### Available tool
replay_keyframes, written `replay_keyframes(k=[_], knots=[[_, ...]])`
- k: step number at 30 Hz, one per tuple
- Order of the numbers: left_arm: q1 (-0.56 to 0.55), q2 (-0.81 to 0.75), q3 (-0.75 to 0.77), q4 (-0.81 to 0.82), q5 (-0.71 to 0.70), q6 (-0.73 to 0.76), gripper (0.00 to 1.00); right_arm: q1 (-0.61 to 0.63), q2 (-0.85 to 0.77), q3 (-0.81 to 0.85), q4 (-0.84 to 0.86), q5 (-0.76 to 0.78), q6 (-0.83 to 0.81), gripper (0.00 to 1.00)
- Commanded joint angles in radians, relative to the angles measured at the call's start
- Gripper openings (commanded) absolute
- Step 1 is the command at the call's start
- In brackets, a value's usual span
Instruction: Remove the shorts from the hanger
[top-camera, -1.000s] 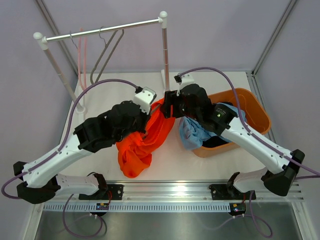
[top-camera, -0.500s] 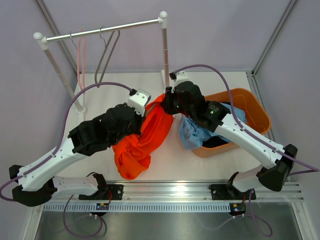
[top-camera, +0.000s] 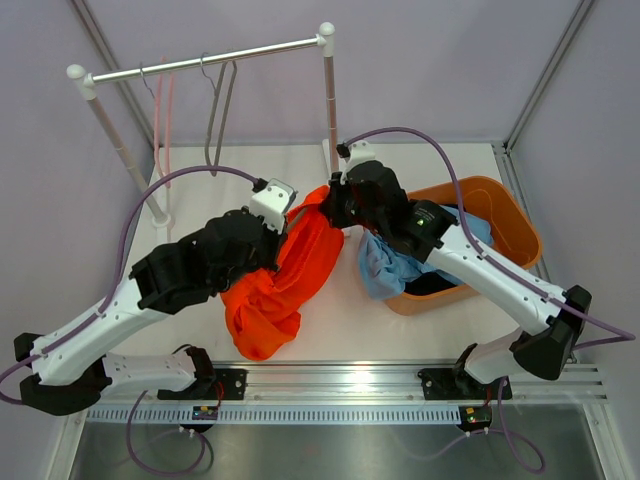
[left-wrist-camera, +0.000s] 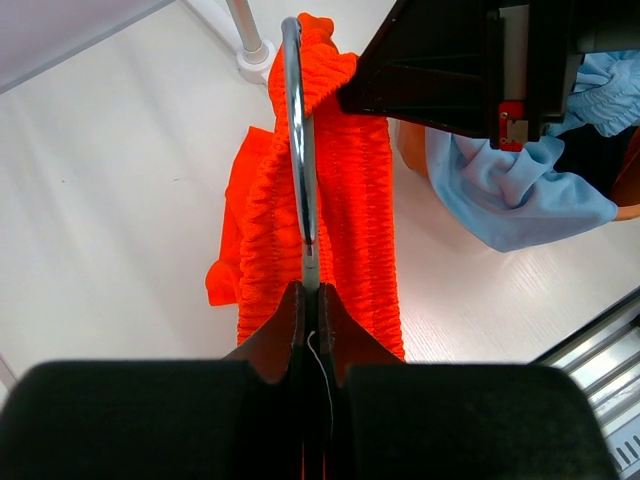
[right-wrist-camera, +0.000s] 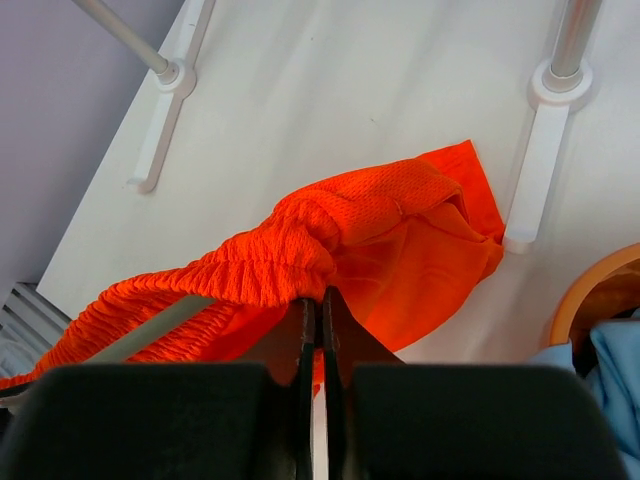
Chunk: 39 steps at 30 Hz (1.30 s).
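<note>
Nearest the bases: the loose end of the orange shorts (top-camera: 262, 320) is bunched on the surface (top-camera: 390, 335). The rest climbs toward both arms.

Left jaws are clenched on the hanger (left-wrist-camera: 297, 120) wire. It runs straight out from them, with the elastic waistband gathered along both sides.

Right jaws are clenched on the orange shorts, pinching the top fold of the waistband at the hanger's far end (fabric sits right at the tips; can't tell how deep the bite goes).

So the shorts hang between the two arms, threaded on the wire. The right jaws grip them and they're just beside the left.

Step in hand, as I read it: strip the waistband off the hanger.
- **Left:** hold the wire rigid and level.
- **Right:** pull along the wire axis, away from left. Pulling sideways likely just cinches the elastic on the bend.
- **Risk:** a thin pinch on ribbed elastic may slip, so go slow and watch for fabric creeping out.

Further right: the basket (top-camera: 515, 220), with the light blue shorts (top-camera: 385, 270) spilling over its rim and the navy shorts (top-camera: 432, 286) inside. Those two look done, so orange seems to be the last. The basket is just beside the right arm, so the drop is short once the shorts are free.

Far back: the rack (top-camera: 200, 62) carries a pink hanger (top-camera: 166, 110) and a grey hanger (top-camera: 211, 130), both bare.
</note>
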Motion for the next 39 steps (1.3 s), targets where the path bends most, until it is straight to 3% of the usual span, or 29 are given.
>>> replay_keyframes(k=[1, 9, 27, 34, 39], knots=[[-0.011, -0.033, 0.012, 0.077, 0.022, -0.002, 0.00, 0.004, 0.017, 0.056, -0.014, 0.086, -0.012, 0.00], [-0.022, -0.082, -0.023, 0.038, 0.025, -0.021, 0.00, -0.007, 0.092, 0.227, -0.167, 0.299, -0.055, 0.00], [-0.028, -0.266, -0.065, 0.003, 0.118, -0.027, 0.00, -0.101, 0.171, 0.292, -0.193, 0.274, -0.064, 0.00], [-0.028, -0.335, -0.091, 0.139, 0.033, -0.036, 0.00, -0.085, 0.100, 0.168, -0.128, 0.168, -0.013, 0.00], [-0.028, -0.337, -0.123, 0.293, -0.053, -0.024, 0.00, -0.009, 0.051, 0.106, -0.117, 0.171, -0.009, 0.00]])
